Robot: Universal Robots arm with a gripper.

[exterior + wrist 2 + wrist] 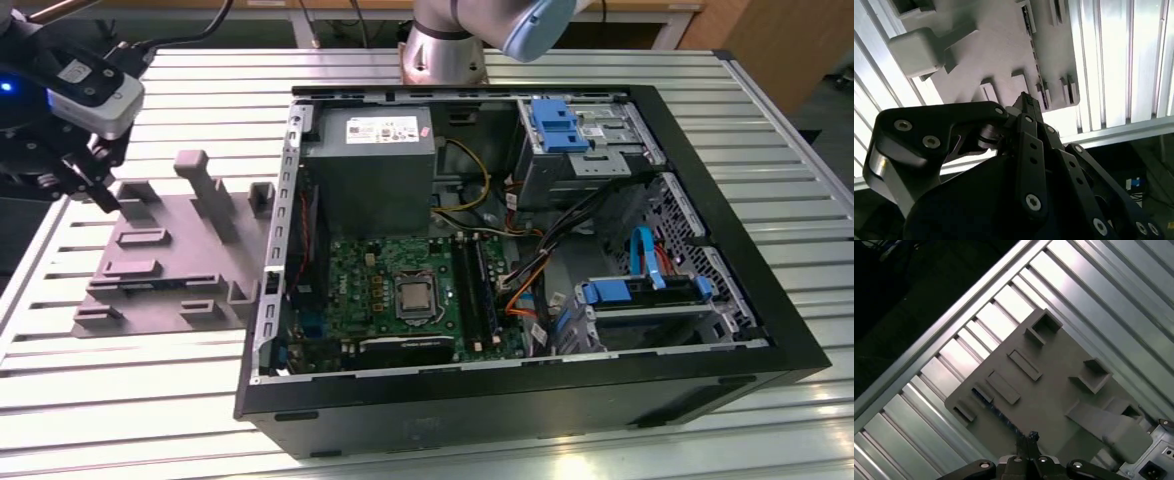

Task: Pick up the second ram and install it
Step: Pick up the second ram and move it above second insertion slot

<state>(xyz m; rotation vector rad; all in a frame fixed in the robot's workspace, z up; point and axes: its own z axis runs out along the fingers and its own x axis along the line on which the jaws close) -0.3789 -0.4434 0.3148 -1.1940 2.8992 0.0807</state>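
The second ram is a thin dark strip standing on edge in a slot of the grey moulded holder. The second wrist view shows the second ram edge-on in the holder. My gripper hangs high over the second ram's slot at the exterior view's left. In both wrist views its fingertips are pressed together above one end of the stick, with nothing seen between them. They do not touch the stick. The black motherboard slots lie inside the open case.
The open computer case fills the middle and the exterior view's right, with a silver power-supply box, blue drive brackets and cables. Upright posts rise from the holder. The slatted table's edge runs close beside the holder.
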